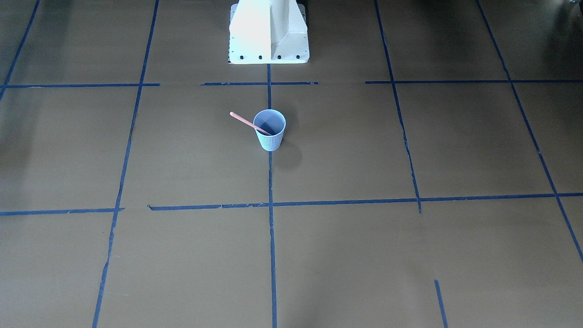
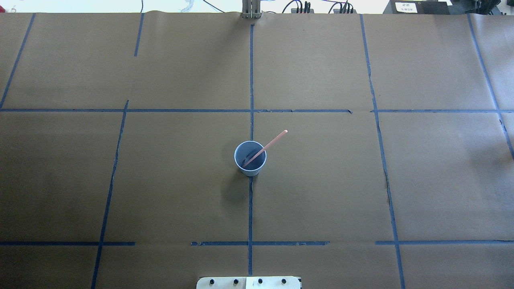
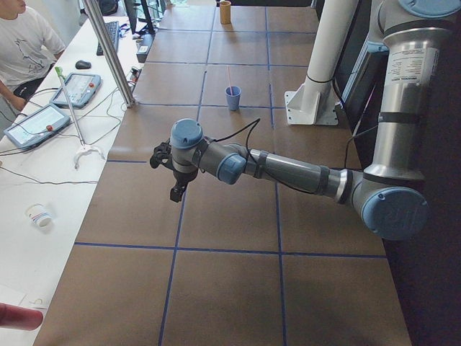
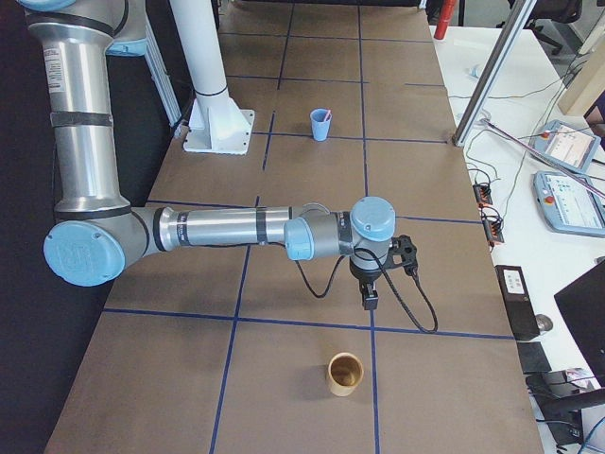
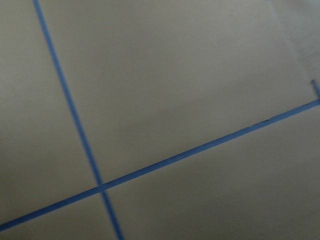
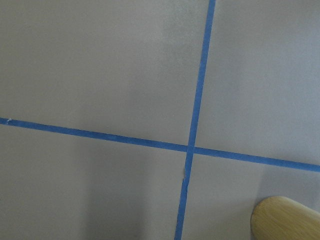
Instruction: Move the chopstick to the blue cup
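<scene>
The pale blue ribbed cup [image 1: 269,136] stands upright near the table's middle on a blue tape line; it also shows in the overhead view [image 2: 251,171] and small in the side views [image 3: 233,99] [image 4: 321,126]. The salmon-pink chopstick [image 1: 243,120] stands slanted inside it, its upper end leaning out over the rim [image 2: 275,140]. My left gripper [image 3: 176,184] hangs over the table far from the cup, and I cannot tell if it is open or shut. My right gripper [image 4: 369,298] hangs far from the cup too, and I cannot tell its state.
A tan wooden cup [image 4: 344,374] stands near my right gripper and shows at the corner of the right wrist view [image 6: 285,220]. The white robot pedestal [image 1: 268,32] is behind the blue cup. An operator [image 3: 21,36] sits at a side table with teach pendants and cables.
</scene>
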